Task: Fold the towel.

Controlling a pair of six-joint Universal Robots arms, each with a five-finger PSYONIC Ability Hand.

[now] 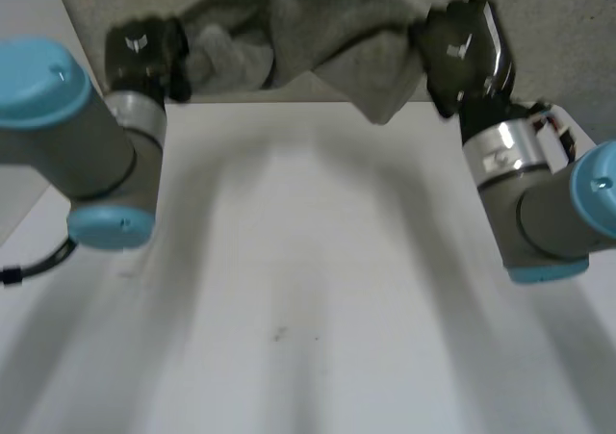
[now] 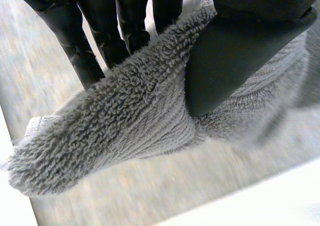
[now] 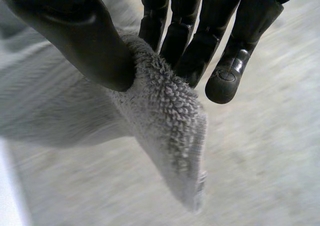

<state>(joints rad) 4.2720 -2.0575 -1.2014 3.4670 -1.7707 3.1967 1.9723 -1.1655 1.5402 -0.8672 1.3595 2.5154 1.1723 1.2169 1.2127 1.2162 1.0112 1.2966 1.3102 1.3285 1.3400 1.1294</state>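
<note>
You have the left robot hand (image 1: 144, 51) and the right robot hand (image 1: 458, 45) each pinching one end of the towel (image 1: 298, 25), held bunched; folding appears unfinished.

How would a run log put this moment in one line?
fluffy grey towel: hangs between the hands, by far edge of white table | left hand: pinches one end | right hand: pinches other end

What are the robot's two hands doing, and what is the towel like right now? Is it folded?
towel: held up between both hands, bunched and sagging, not folded neatly.
left hand: shut, pinching one end of the towel between thumb and fingers.
right hand: shut, pinching a towel corner between thumb and fingers.
</note>
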